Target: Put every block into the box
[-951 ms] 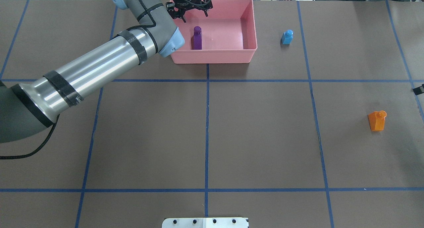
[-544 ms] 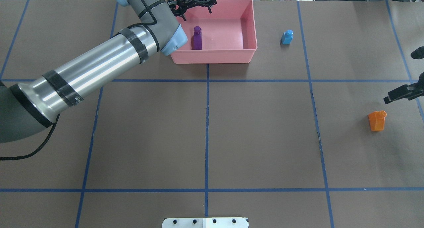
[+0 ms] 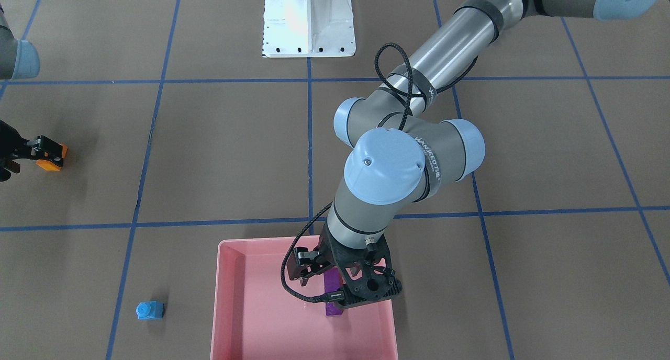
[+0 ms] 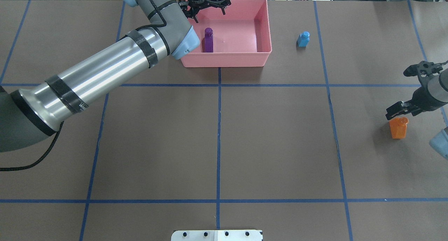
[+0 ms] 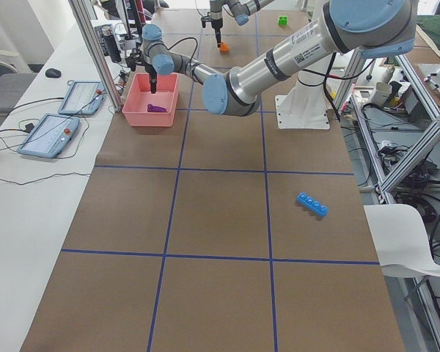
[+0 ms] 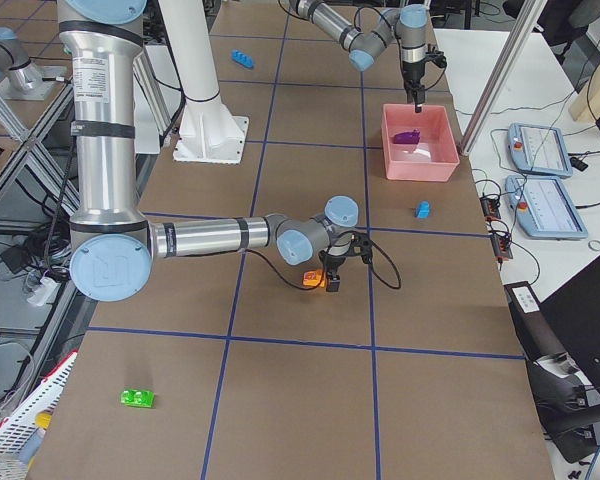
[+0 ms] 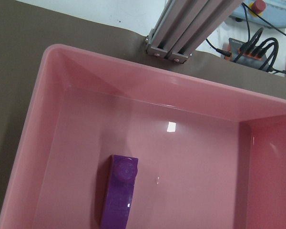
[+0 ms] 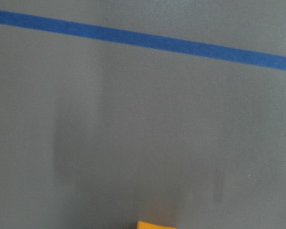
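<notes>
The pink box (image 4: 224,63) stands at the table's far edge; it also shows in the front view (image 3: 225,297) and the left wrist view (image 7: 38,133). A purple block (image 4: 208,40) lies inside it (image 7: 120,191). My left gripper (image 4: 206,4) hangs open and empty above the box. The orange block (image 4: 398,127) stands on the table at the right. My right gripper (image 4: 397,94) is open just above and beside it; the block's top edge (image 8: 155,225) shows in the right wrist view. A small blue block (image 4: 303,39) stands right of the box. The long blue block (image 5: 312,204) and the green block (image 6: 137,398) lie far off.
The white robot base (image 3: 309,20) sits at the near middle edge of the table. Tablets (image 5: 51,132) and cables lie on the bench beyond the box. An aluminium post (image 7: 190,28) stands just behind the box's far wall.
My right arm has come in from the right edge and its open gripper has moved to the orange block. My left gripper has drawn slightly back over the box.
</notes>
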Tool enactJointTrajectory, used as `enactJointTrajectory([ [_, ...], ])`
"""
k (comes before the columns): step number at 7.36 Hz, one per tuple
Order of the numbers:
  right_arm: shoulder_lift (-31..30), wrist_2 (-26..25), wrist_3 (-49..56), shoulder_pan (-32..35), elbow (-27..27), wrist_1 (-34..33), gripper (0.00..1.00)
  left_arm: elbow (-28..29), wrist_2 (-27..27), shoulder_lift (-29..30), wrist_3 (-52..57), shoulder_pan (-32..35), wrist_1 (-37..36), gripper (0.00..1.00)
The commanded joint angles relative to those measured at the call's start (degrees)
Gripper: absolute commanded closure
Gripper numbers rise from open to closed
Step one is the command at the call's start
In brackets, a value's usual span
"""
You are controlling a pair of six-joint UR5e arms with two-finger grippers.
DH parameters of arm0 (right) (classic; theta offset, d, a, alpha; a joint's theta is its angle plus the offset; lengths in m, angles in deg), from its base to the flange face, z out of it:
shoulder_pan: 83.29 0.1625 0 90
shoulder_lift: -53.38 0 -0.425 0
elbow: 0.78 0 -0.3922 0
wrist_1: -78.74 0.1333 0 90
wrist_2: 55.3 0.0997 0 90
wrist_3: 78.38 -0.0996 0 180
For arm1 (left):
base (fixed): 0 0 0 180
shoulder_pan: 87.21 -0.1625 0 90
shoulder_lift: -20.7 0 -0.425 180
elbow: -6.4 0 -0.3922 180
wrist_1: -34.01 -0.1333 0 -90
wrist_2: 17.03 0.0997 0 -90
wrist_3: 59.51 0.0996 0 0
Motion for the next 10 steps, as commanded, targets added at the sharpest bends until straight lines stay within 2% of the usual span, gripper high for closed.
enactJointTrajectory([
  [1, 1.1, 0.0, -0.8, -0.9, -2.0, 0.0, 0.0, -4.2, -0.2, -0.4, 0.1, -0.1, -5.5, 0.04],
  [2, 1.1, 0.4, -2.7, -1.0, -1.8, 0.0, 0.29, -6.0, -0.3, -0.8, 0.2, -0.1, -7.6, 0.05],
  [3, 0.9, 0.5, -6.2, -1.6, -1.6, 0.1, 0.71, -8.4, -1.9, -2.5, 0.2, 0.0, -7.8, 0.05],
  [4, 0.3, 0.6, -6.3, -1.7, -1.0, 0.2, 0.72, -12.8, -5.6, -6.1, 0.2, 0.3, -8.4, 0.05],
  [6, -2.8, 1.6, -6.2, -1.8, 1.2, 0.1, 0.87, -22.6, -6.3, -12.7, 0.2, 0.4, -11.4, 0.05],
  [7, -3.8, 1.6, -6.2, -1.7, 2.1, 0.1, 1.0, -25.4, -6.3, -14.2, 0.3, 0.4, -13.6, 0.05],
  [8, -3.9, 1.7, -6.3, -1.8, 2.5, 0.1, 1.0, -28.7, -6.3, -17.1, 0.5, 0.4, -14.8, 0.05],
  [9, -2.8, 1.6, -6.7, -1.8, 4.8, -1.1, 1.0, -35.2, -6.4, -22.9, 1.3, 0.8, -14.8, 0.06],
  [10, 3.3, 1.8, -6.9, -1.5, 5.1, -6.0, 1.0, -43.2, -6.5, -30.7, 3.6, 1.0, -14.8, 0.06],
])
